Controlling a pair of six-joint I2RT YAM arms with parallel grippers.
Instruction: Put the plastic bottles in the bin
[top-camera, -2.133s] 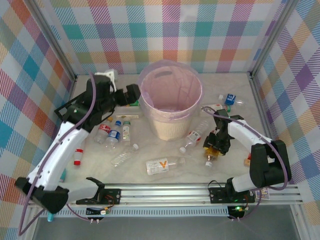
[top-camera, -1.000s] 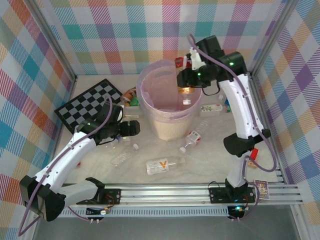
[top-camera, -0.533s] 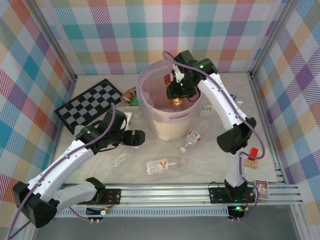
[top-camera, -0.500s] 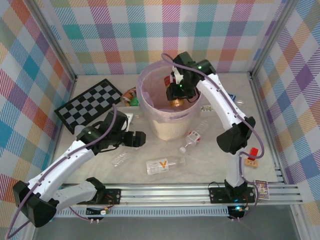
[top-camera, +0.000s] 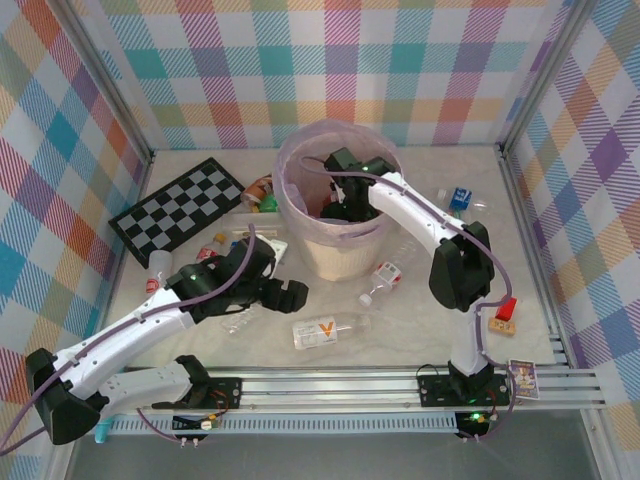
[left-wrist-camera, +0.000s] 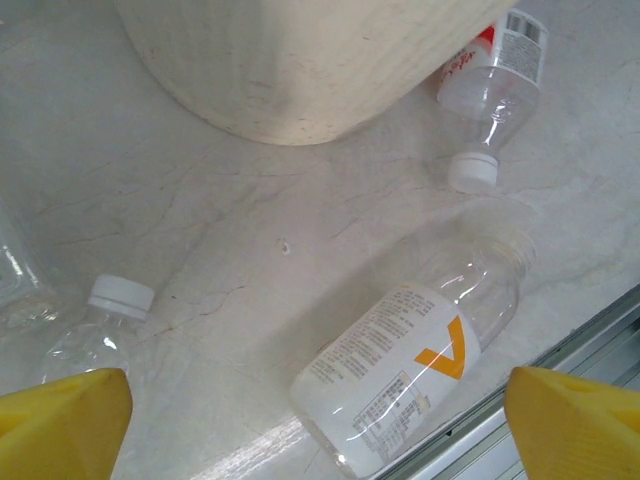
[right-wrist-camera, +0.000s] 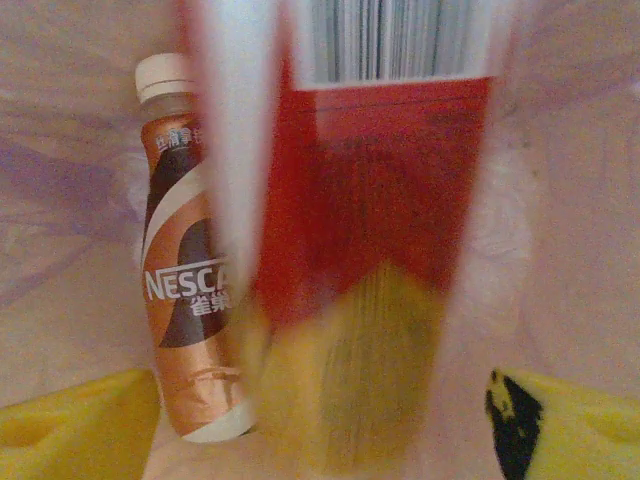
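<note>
The cream bin (top-camera: 336, 260) with its pink liner stands at the table's middle. My right gripper (top-camera: 336, 209) reaches down inside it and is open (right-wrist-camera: 320, 440). A red and yellow labelled bottle (right-wrist-camera: 372, 240) shows blurred between the wide-apart fingertips (right-wrist-camera: 70, 428), touching neither. A brown Nescafe bottle (right-wrist-camera: 186, 290) lies on the liner. My left gripper (top-camera: 288, 292) hangs open (left-wrist-camera: 318, 430) over a clear bottle with an orange V label (left-wrist-camera: 412, 368) (top-camera: 328, 331). Close by lie a red-labelled bottle (left-wrist-camera: 496, 62) (top-camera: 386, 277) and a small white-capped clear bottle (left-wrist-camera: 108, 305).
A chessboard (top-camera: 175, 208) lies at the back left, with more bottles (top-camera: 208, 252) and small items beside it. A blue-labelled bottle (top-camera: 459, 197) sits right of the bin. A red block (top-camera: 505, 308) lies near the right arm's base. The metal rail (top-camera: 330, 385) runs along the near edge.
My right gripper sank deeper into the bin and opened, letting go of the bottle it carried. My left arm swung right and nearer, over the V-label bottle.
</note>
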